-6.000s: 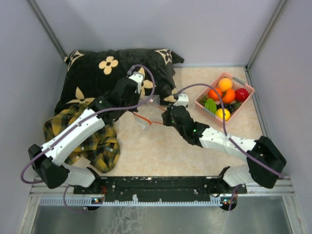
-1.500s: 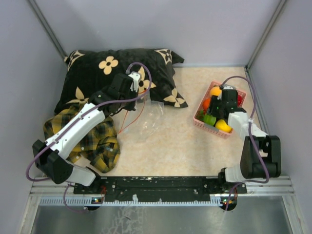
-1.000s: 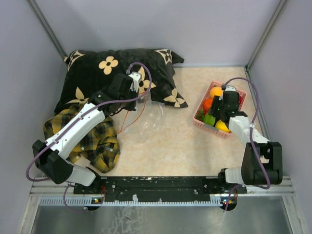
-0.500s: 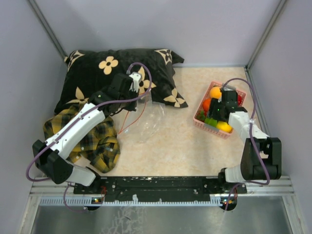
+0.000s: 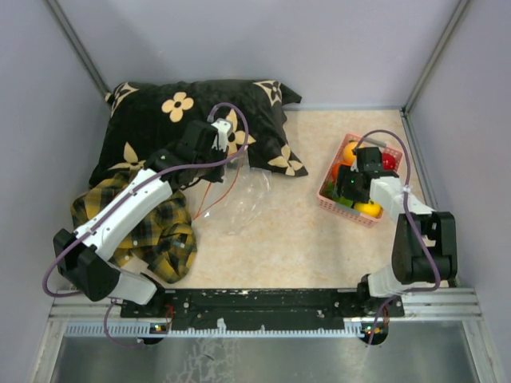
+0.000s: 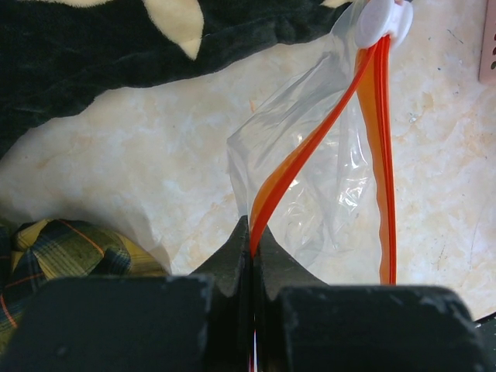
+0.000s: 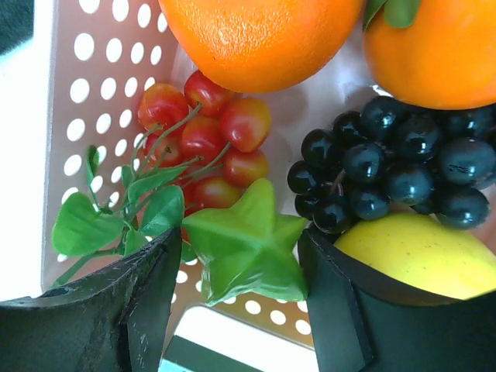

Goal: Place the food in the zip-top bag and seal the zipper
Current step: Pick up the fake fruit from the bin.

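Clear plastic bag [image 6: 337, 205] sags onto the table [image 6: 116, 155], its red-orange zipper [image 6: 306, 155] pinched in the tightly closed left pincer [image 6: 253, 246]. The right pincer [image 7: 240, 256] stands parted, empty, either side of the green star fruit [image 7: 248, 232] in the pink basket [image 7: 101, 77].

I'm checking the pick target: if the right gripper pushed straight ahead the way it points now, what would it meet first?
Most likely the green star-shaped fruit, lying between the open fingers of the right gripper inside the pink basket. How far off it is, the wrist view doesn't show.
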Controlling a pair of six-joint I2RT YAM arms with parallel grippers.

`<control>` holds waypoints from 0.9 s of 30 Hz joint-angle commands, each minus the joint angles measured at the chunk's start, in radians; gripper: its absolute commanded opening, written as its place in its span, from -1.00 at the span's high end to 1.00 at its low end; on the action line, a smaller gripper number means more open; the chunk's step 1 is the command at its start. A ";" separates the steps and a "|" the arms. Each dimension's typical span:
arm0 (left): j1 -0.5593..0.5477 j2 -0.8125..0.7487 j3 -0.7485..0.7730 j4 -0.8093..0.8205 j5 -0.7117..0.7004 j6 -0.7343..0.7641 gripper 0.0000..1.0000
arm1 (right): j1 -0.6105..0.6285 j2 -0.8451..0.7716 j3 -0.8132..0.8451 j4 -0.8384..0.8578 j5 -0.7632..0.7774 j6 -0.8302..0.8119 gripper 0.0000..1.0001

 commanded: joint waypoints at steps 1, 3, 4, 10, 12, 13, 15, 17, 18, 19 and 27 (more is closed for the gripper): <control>0.004 -0.022 -0.009 0.028 0.016 -0.001 1.00 | 0.006 0.033 0.025 -0.007 0.025 -0.020 -0.25; 0.004 -0.022 -0.007 0.028 0.015 -0.001 1.00 | 0.006 0.037 0.019 0.016 0.035 -0.020 -0.23; 0.004 -0.021 -0.008 0.028 0.017 -0.001 1.00 | 0.007 0.040 0.018 0.025 0.043 -0.020 -0.19; 0.004 -0.030 -0.007 0.028 0.009 -0.001 1.00 | 0.007 -0.011 0.009 0.050 0.057 -0.022 0.26; 0.005 -0.031 -0.006 0.028 0.009 -0.001 1.00 | 0.007 -0.060 0.000 0.061 0.060 -0.022 0.39; 0.005 -0.033 -0.006 0.028 0.010 -0.001 1.00 | 0.008 -0.078 -0.005 0.067 0.062 -0.022 0.45; 0.006 -0.034 -0.004 0.028 0.014 -0.002 1.00 | 0.011 -0.115 -0.013 0.077 0.073 -0.022 0.53; 0.006 -0.037 -0.003 0.028 0.019 -0.003 1.00 | 0.016 -0.155 -0.024 0.093 0.090 -0.020 0.63; 0.006 -0.039 -0.003 0.031 0.020 -0.003 1.00 | 0.017 -0.175 -0.033 0.105 0.102 -0.018 0.67; 0.006 -0.041 -0.004 0.031 0.022 -0.003 1.00 | 0.019 -0.197 -0.042 0.118 0.111 -0.017 0.69; 0.006 -0.044 -0.004 0.034 0.039 -0.004 1.00 | 0.020 -0.250 -0.077 0.182 0.127 -0.028 0.82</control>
